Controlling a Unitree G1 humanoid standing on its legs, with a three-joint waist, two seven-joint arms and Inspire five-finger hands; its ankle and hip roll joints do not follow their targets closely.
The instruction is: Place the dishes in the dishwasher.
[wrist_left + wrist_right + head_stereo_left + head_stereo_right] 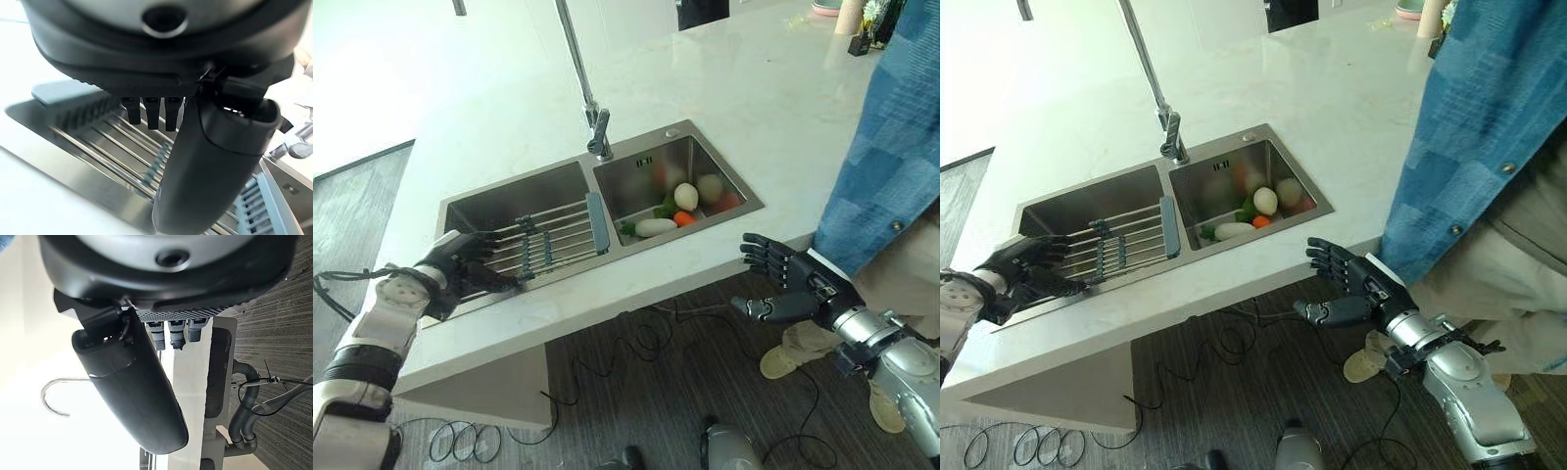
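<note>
No dishes or dishwasher show here. A double steel sink (pixel 509 201) is set in a white counter. A wire drying rack (pixel 553 240) with a grey end bar spans the left basin. My left hand (pixel 460 259) lies open at the rack's left end, fingers straight over the bars and thumb along the sink's front rim. The left wrist view has the rack bars (pixel 98 156) just past the fingers. My right hand (pixel 783 279) hangs open in the air below the counter's front edge, holding nothing.
The right basin (pixel 646 171) holds vegetables: a white radish (pixel 654 227), a carrot (pixel 684 218), pale round ones and greens. A tall faucet (pixel 597 127) rises behind the sink. A person (pixel 891 166) in a blue shirt stands close to my right hand.
</note>
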